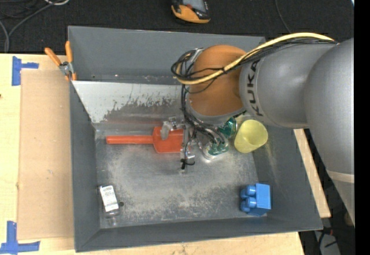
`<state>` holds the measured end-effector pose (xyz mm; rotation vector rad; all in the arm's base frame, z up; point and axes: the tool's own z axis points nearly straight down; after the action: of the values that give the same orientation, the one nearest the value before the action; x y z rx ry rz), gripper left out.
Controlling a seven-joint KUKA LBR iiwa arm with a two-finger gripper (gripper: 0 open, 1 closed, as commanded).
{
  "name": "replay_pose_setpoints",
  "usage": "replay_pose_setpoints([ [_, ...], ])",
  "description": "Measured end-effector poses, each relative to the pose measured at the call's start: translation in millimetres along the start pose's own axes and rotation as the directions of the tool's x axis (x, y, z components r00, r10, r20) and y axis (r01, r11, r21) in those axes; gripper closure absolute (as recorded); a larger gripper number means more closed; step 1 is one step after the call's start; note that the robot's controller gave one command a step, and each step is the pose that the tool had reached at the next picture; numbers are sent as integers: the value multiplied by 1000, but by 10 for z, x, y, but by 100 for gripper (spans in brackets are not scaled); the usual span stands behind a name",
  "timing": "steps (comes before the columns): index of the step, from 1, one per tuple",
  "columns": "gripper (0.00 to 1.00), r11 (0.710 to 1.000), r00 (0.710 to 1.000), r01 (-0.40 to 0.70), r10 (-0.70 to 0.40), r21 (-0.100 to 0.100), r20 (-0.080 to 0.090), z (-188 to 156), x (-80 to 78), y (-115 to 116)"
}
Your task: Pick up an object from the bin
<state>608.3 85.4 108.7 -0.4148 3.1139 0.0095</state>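
My gripper [187, 156] hangs below the arm's orange cover near the middle of the bin. Its tip is just right of the square head of an orange-red tool [165, 140], whose long handle runs left along the bin floor. Right beside the gripper lies a crumpled green and clear thing [222, 137], partly hidden under the wrist. A yellow cup [251, 135] lies on its side a little further right.
A blue toy block [255, 198] sits near the front right corner. A small clear bottle with a white label lies near the front left corner. The arm reaches in from the right and covers the bin's back right part.
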Motion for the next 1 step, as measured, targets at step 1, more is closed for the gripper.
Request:
replay_pose_setpoints([
  [1, 0, 994, 994, 111, -111, -3, -10, 408, 370, -261],
])
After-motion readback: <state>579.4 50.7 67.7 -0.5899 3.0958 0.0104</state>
